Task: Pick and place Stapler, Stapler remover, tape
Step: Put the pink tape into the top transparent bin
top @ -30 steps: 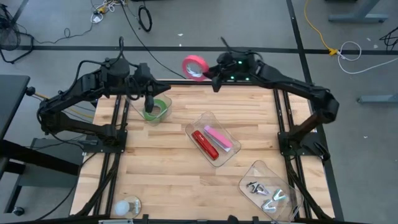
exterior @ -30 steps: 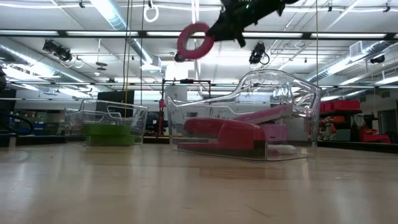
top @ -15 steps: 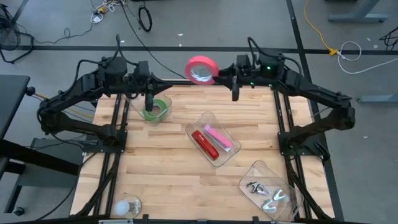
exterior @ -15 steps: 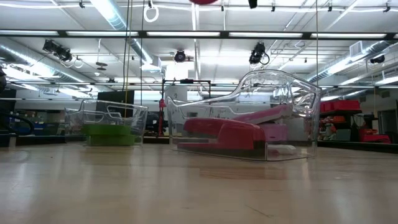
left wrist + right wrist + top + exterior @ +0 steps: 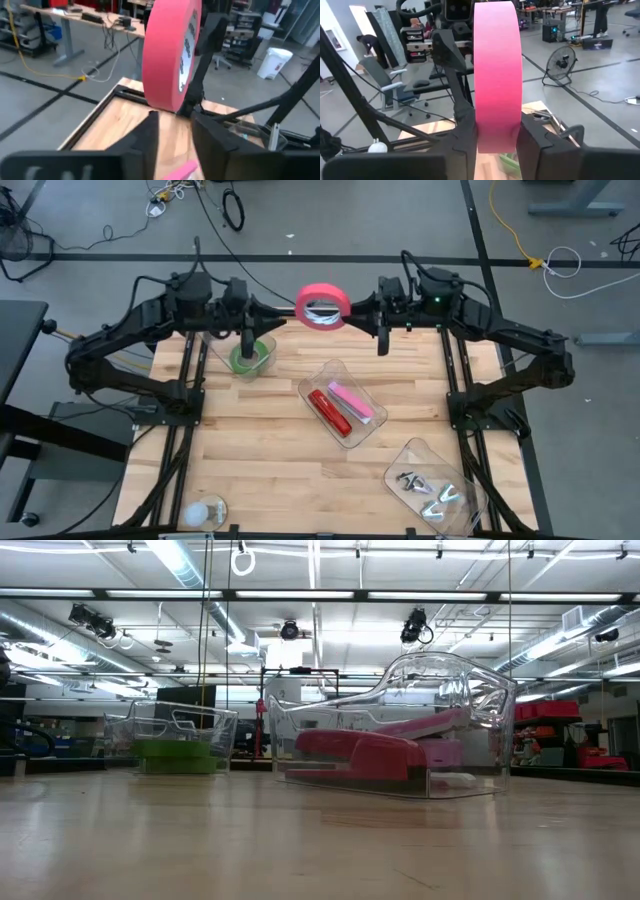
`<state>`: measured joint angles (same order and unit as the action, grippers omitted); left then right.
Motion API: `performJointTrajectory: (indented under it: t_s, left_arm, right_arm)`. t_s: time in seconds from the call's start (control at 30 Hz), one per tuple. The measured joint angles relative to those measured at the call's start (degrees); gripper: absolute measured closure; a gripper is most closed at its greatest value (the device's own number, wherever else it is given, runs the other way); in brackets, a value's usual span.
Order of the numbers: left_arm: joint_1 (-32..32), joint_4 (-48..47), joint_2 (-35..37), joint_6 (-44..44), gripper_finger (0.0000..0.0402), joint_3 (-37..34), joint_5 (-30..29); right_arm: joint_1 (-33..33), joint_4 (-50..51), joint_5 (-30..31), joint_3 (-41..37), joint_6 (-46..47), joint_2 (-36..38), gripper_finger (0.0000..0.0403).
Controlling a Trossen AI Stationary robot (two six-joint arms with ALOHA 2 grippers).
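Right claw [image 5: 352, 311] gripping pink tape [image 5: 322, 305], left claw [image 5: 288, 311] parted opposite, stapler tray [image 5: 320, 375] below.

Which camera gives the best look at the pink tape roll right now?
The right wrist view: the pink tape roll fills it, clamped edge-on by the right gripper. The left wrist view shows it at an angle, the high view small between both arms. The low view misses it.

Tape roll [image 5: 322, 307] between left hand [image 5: 287, 310] and right hand [image 5: 357, 309], stapler tray [image 5: 343, 404] below centre, remover tray [image 5: 432, 485] bottom right.
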<state>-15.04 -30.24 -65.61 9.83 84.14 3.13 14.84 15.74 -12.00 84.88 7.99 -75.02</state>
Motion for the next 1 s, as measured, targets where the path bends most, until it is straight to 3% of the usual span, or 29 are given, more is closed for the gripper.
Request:
performJointTrajectory:
  t_s: [0.3,0.47,0.67,1.0]
  left_arm:
    - [0.2,2.6,-2.9,1.2,0.0146,-0.1,1.7]
    - [0.5,3.8,-4.0,1.6,0.0097,-0.1,4.0]
    - [1.4,8.6,-5.7,1.5,0.0089,-0.1,5.9]
    - [2.4,10.8,-6.3,1.1,0.0117,-0.1,7.3]
  right_arm:
    - [-1.7,-0.2,0.0,0.0,0.7,0.0,0.0308]
    - [-2.8,-0.2,0.1,0.0,0.7,0.0,0.0308]
    - [-3.8,-0.1,-0.7,0.0,1.2,0.0,0.0308]
    - [-4.3,1.7,-1.1,0.0,1.6,0.0,0.0308]
